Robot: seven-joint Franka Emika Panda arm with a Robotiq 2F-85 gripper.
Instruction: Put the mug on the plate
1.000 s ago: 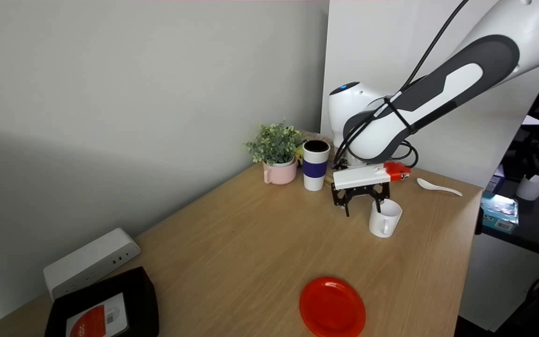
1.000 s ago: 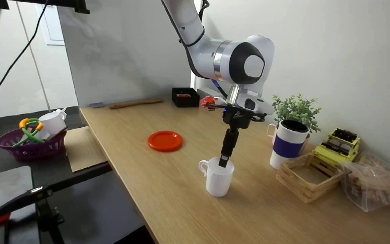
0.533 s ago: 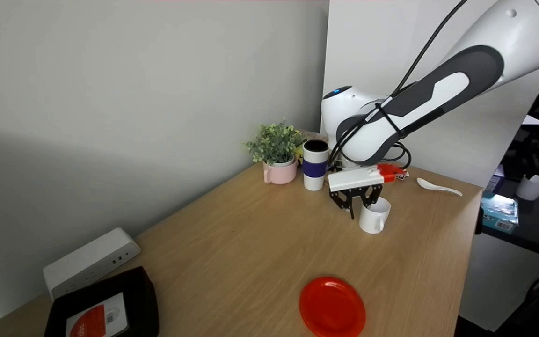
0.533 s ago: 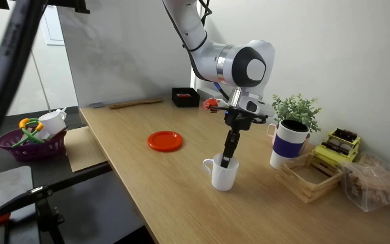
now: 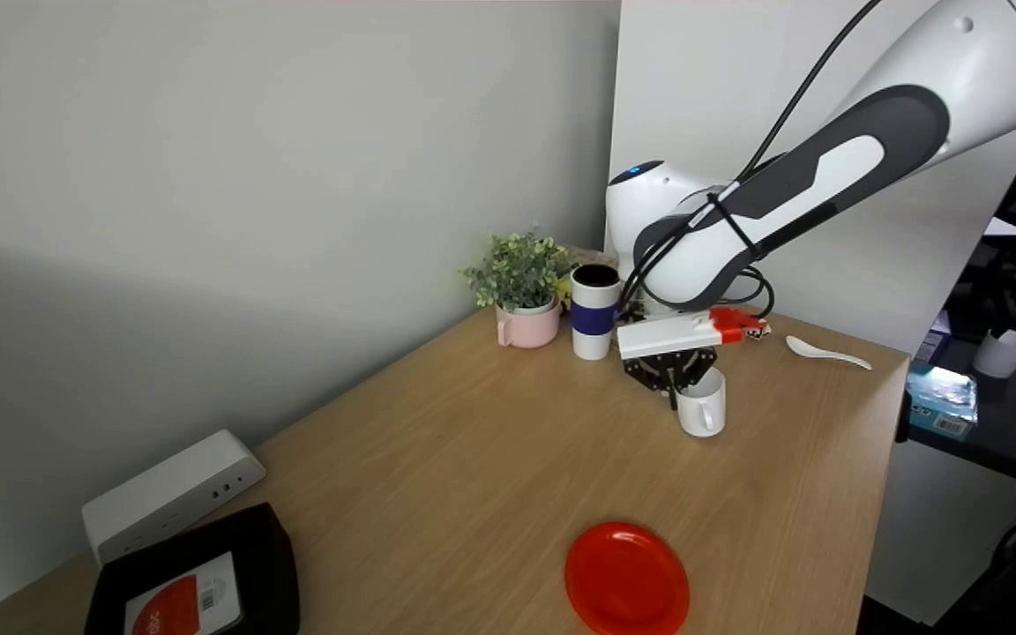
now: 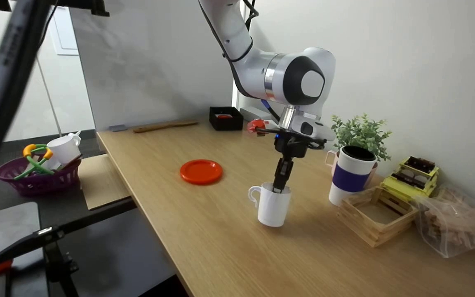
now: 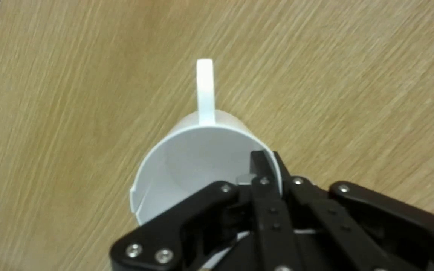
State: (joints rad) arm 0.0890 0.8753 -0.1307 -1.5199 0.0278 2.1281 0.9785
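The white mug (image 7: 202, 158) fills the middle of the wrist view, its handle toward the top of that picture. My gripper (image 7: 270, 162) is shut on the mug's side wall, one finger inside the cup and the other outside. In both exterior views the mug (image 5: 704, 407) hangs at or just over the tabletop, leaning slightly; whether its base touches the wood I cannot tell. The fingertip inside is partly hidden by the wall in an exterior view (image 6: 273, 209). The red plate (image 5: 627, 578) lies flat on the table, well apart from the mug, and is outside the wrist view.
A tall cup with a dark blue band (image 6: 349, 181) and a potted plant (image 5: 521, 278) stand near the wall. Beside them are a wooden crate (image 6: 373, 231) and a plastic bag (image 6: 454, 222). A white spoon (image 5: 825, 353) and a black tray (image 5: 283, 573) also lie on the table.
The jaws have closed from wide apart onto the mug's wall. The mug has shifted with them, left in one exterior picture and right in another, and its lean has changed.
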